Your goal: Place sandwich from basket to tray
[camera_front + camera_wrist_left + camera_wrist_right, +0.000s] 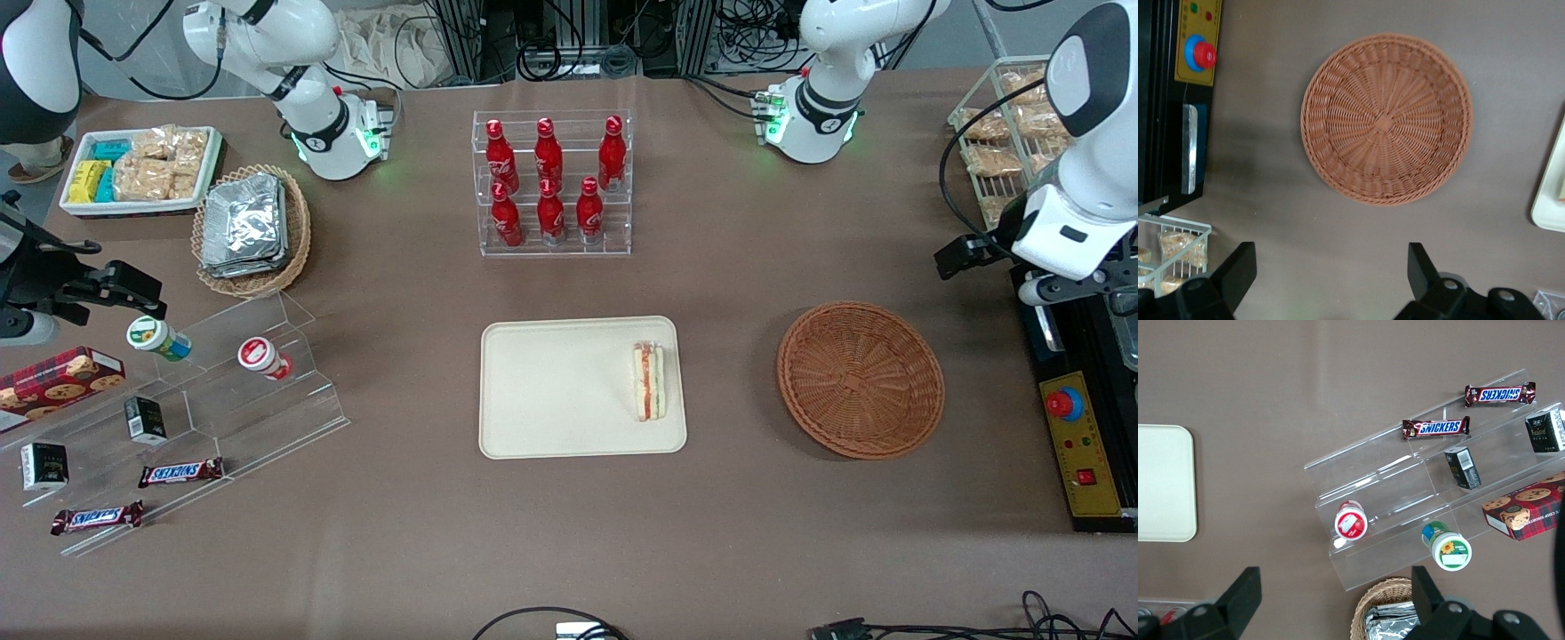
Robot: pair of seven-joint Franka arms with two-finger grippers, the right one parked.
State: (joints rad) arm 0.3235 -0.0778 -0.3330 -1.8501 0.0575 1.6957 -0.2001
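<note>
You get the whole surface [729, 533] from high in front; the left wrist camera looks straight down past its open claw [1331, 280] at the basket [1386, 119], which both views share.

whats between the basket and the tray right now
Only bare brown tabletop, seen in the front view. The basket holds nothing; the sandwich lies on the tray. The open gripper hovers above the table beside the basket.

The working arm [1080, 169] is clad in glossy white rounded shells with dark grey panels, and black cables are looped along it. Its base [813, 116] is ringed in black and lit by green lamps. The gripper [1328, 280] is fitted with black, wedge-shaped fingers [1238, 270] set wide apart, round screws showing at their mounts.
</note>
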